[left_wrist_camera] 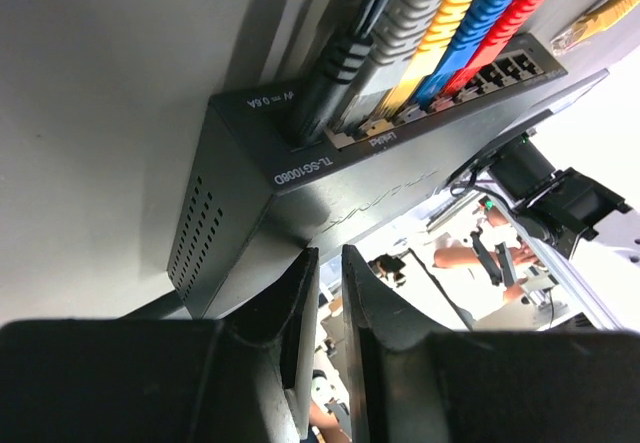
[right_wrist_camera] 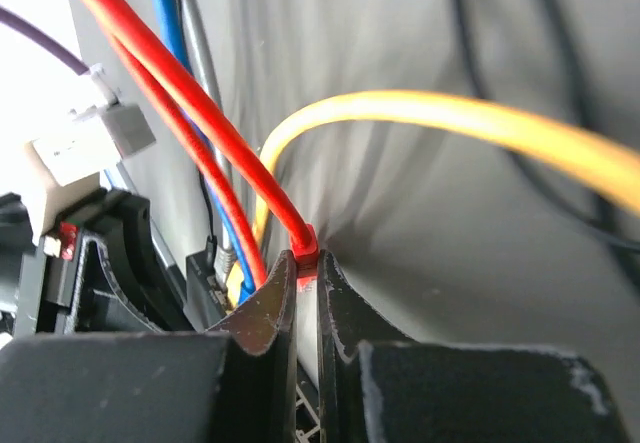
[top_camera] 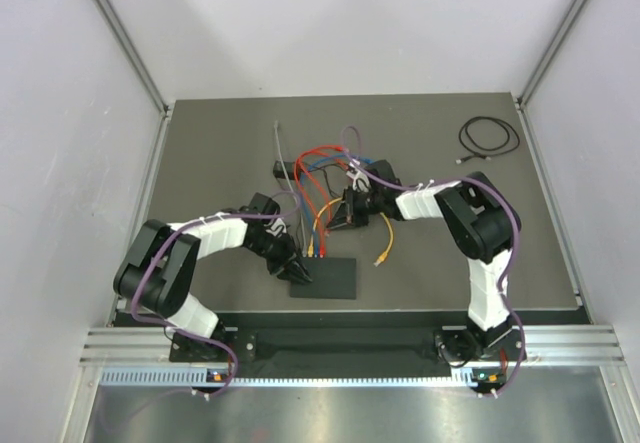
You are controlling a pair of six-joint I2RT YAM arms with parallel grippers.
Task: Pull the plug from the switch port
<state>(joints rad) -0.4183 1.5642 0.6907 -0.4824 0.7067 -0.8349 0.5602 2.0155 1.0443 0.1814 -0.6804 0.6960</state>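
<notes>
right jaws pinched shut on red cable (right_wrist_camera: 303, 248), just beyond the switch (top_camera: 335, 281) on its far, ported long edge; left jaws nearly closed, empty, at its left end

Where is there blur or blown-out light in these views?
Top external view: even light, sharp throughout. Left wrist view: switch label crisp, left pincer blurred up close, background blown out at right. Right wrist view: red cable sharp at the right pincer, yellow cable soft, top left corner washed white.
</notes>
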